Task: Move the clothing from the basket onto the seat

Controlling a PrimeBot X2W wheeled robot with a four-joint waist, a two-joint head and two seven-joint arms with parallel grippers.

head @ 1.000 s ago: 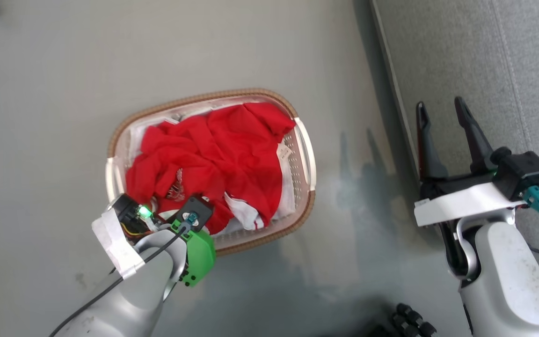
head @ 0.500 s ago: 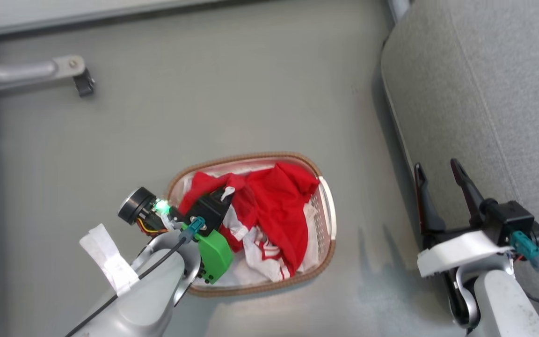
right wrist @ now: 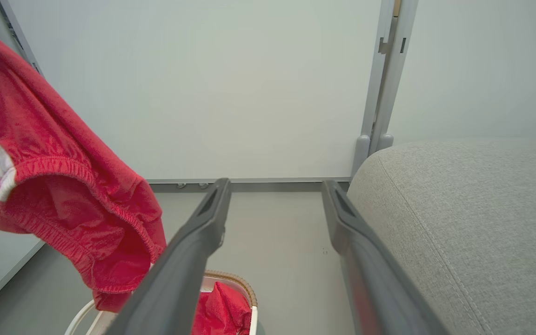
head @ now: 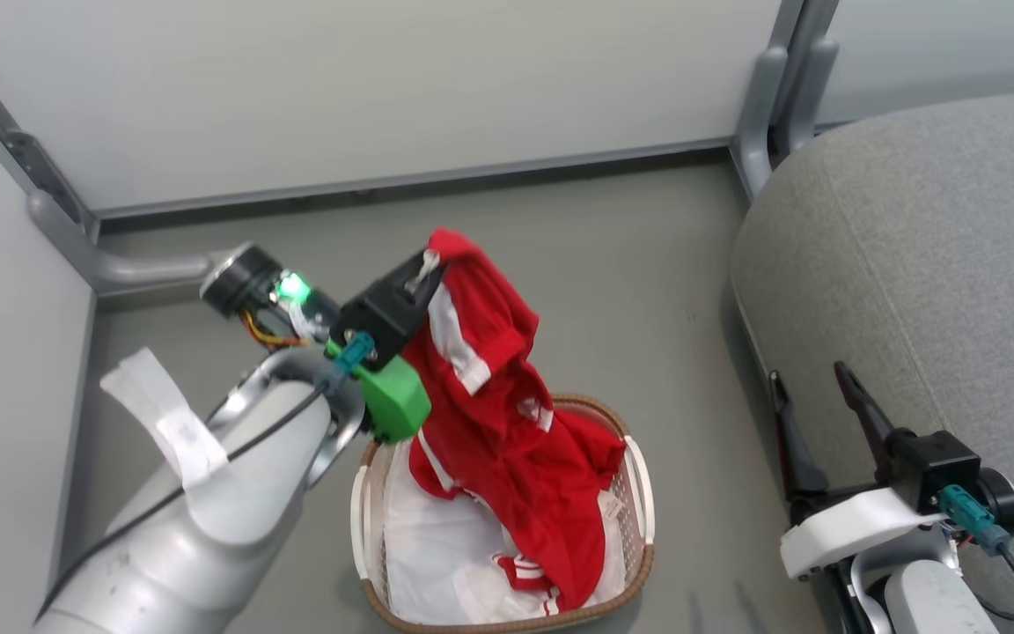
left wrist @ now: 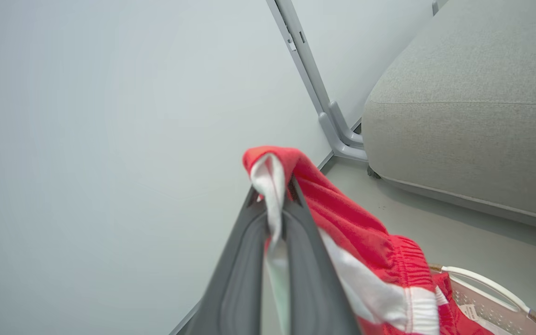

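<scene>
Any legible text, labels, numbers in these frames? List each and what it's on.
No text is readable.
Paper tag on the left forearm: dark marks, too blurred.
Sewn label by the clothing: too small.
White print on the clothing: too blurred.

Open lane of bare floor between basket and seat. Free air over the seat's top, bounded behind by grey posts and wall panels. Across the basket mouth, red clothing hanging from the clamped left tool. Right tool, spread wide, just beside the seat's rounded edge.
</scene>
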